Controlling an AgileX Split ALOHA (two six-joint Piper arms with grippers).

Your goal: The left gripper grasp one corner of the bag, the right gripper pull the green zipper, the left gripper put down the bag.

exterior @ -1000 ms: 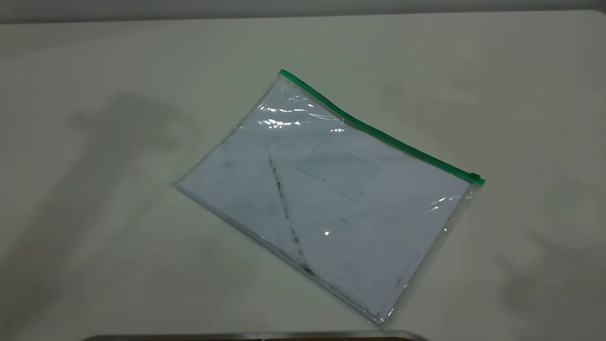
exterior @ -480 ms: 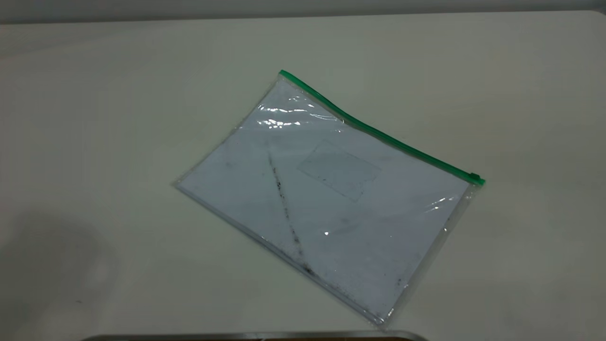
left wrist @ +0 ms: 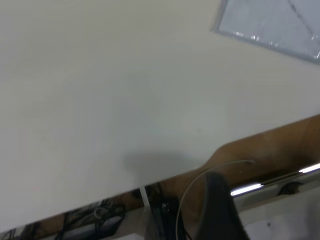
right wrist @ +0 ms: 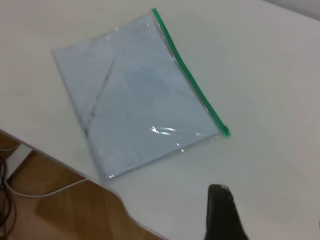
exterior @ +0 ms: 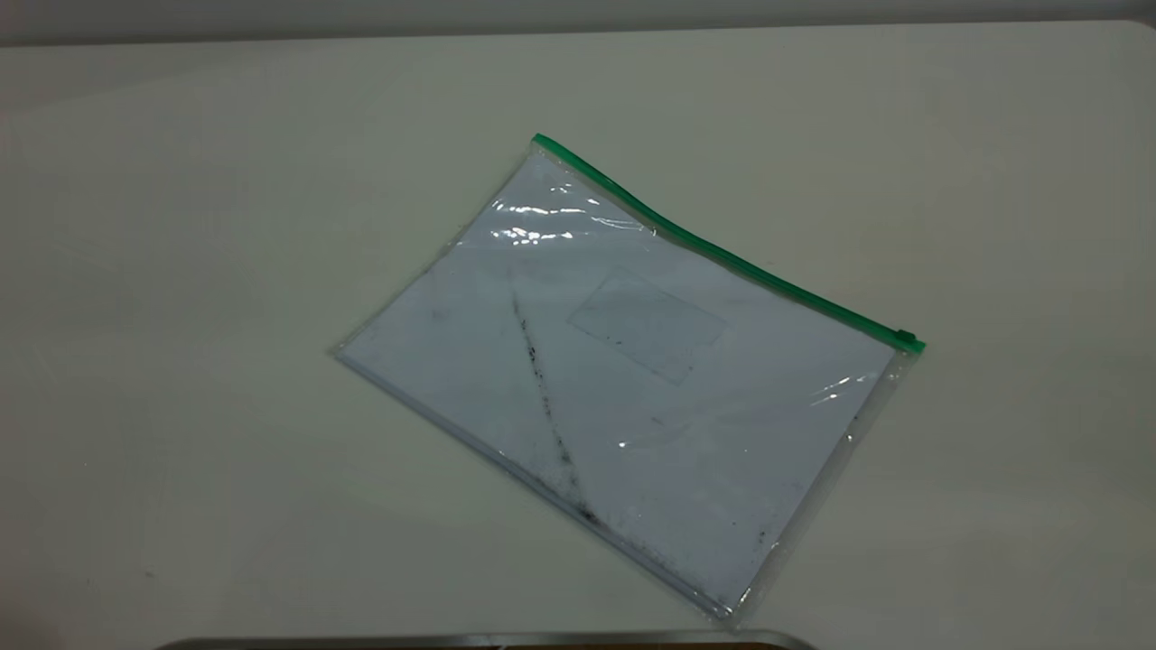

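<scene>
The bag (exterior: 632,379) lies flat on the white table, a clear pouch with white sheets, a dark diagonal smudge line and a small card window. The green zipper (exterior: 722,257) runs along its far right edge, with the slider tab (exterior: 906,340) at the right-hand end. Neither gripper shows in the exterior view. In the left wrist view only a black part of the left gripper (left wrist: 217,210) shows, beyond the table's near edge and far from the bag's corner (left wrist: 270,25). The right gripper (right wrist: 223,215) hangs above bare table, apart from the bag (right wrist: 135,95) and zipper (right wrist: 192,80).
The table's near edge (left wrist: 165,175) has a curved cut-out, with wooden floor (right wrist: 65,210) and cables (left wrist: 90,220) below it. A metal rim (exterior: 488,639) lies at the bottom of the exterior view.
The arm shadows on the table at the left and right have slid off and faded out of the exterior view. The bag has not moved.
</scene>
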